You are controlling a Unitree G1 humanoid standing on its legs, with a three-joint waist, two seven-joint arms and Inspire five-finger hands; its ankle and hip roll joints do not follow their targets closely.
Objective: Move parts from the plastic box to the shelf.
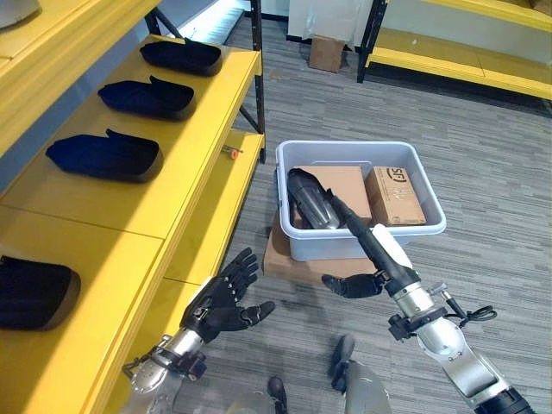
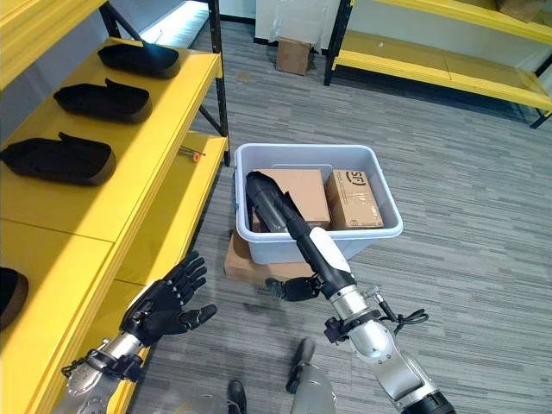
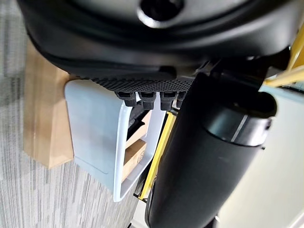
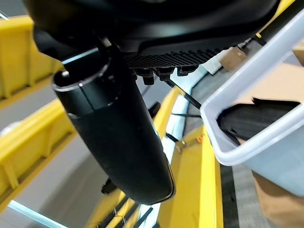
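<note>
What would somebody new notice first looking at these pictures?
Probably the grey plastic box on a cardboard box beside the shelf, holding a black part and two cardboard boxes, with the right hand above its near rim. Next, the bright yellow shelf on the left, where black parts lie in a row. The left hand hovers open by the shelf's edge.
</note>
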